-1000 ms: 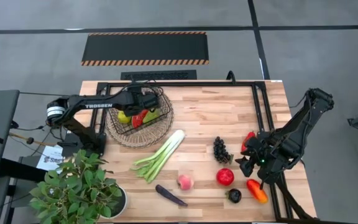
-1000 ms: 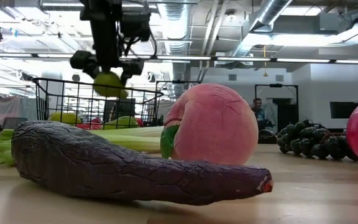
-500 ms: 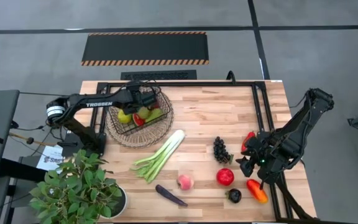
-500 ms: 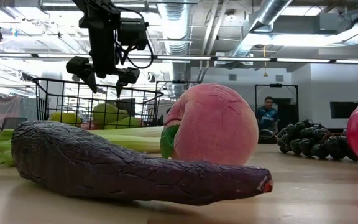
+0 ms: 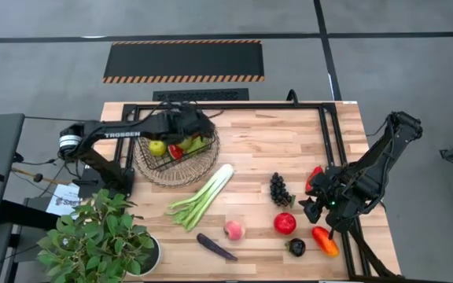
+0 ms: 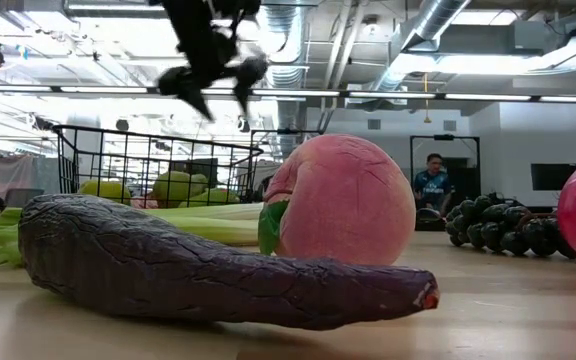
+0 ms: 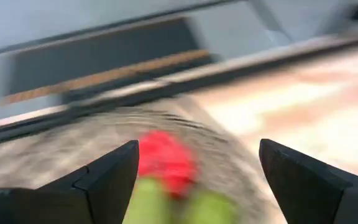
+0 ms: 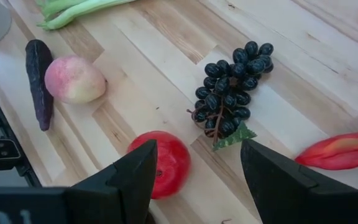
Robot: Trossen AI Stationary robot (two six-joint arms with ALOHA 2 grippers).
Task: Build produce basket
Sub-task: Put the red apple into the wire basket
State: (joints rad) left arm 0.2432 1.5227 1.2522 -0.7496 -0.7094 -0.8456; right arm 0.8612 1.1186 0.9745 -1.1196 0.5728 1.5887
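Observation:
The dark wire basket (image 5: pixel 204 163) stands at the table's far left, and green pears (image 5: pixel 157 147) and a red apple (image 5: pixel 176 150) lie in it. My left gripper (image 5: pixel 191 126) hovers open and empty above the basket, high over it in the low view (image 6: pixel 213 82). Its wrist view is blurred and shows the red apple (image 7: pixel 163 158) below. My right gripper (image 5: pixel 313 206) waits open at the near right, above another red apple (image 8: pixel 163 162) and beside the dark grapes (image 8: pixel 232 87). The leek (image 5: pixel 203 196), peach (image 5: pixel 234 229) and aubergine (image 5: pixel 215 247) lie on the table.
A red chilli (image 5: pixel 314 177), an orange pepper (image 5: pixel 325 240) and a small dark fruit (image 5: pixel 296 247) lie around the right gripper. A potted plant (image 5: pixel 97 240) stands at the near left corner. A black frame (image 5: pixel 325 126) runs along the far and right edges. A person (image 6: pixel 433 180) stands far behind.
The left gripper held a green pear above the basket, then opened and let it go; the pear fell in among the other fruit. The empty gripper has since risen and shifted slightly toward the table's right. The right arm has kept still.

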